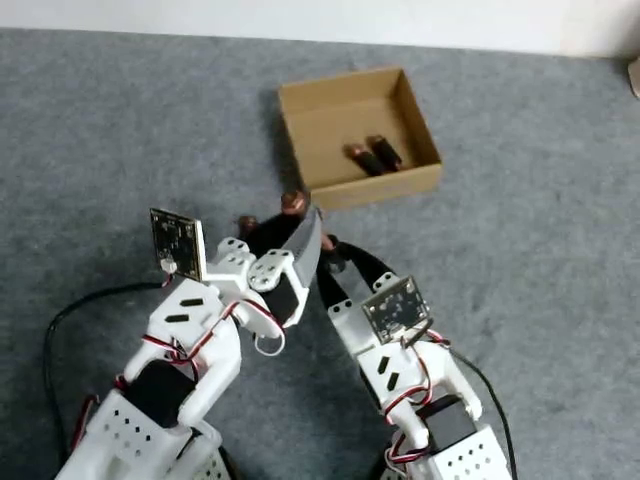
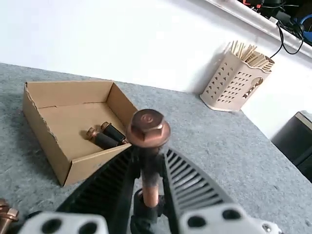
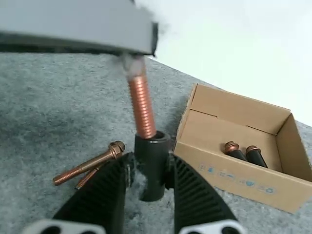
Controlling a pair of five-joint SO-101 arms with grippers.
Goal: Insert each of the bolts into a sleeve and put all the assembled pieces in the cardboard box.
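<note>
My left gripper is shut on a copper bolt, head up, shaft pinched between its fingers. My right gripper is shut on a black sleeve held upright well above the carpet. The bolt's threaded tip sits in the sleeve's top opening. The two grippers meet just in front of the cardboard box. Two assembled pieces lie inside the box, also visible as assembled pieces from the right wrist. Loose bolts lie on the carpet beside the sleeve.
Grey carpet covers the table. A beige holder of sticks stands far off by the wall. The loose bolts lie close to the left gripper's left side. Open carpet lies left and right of the box.
</note>
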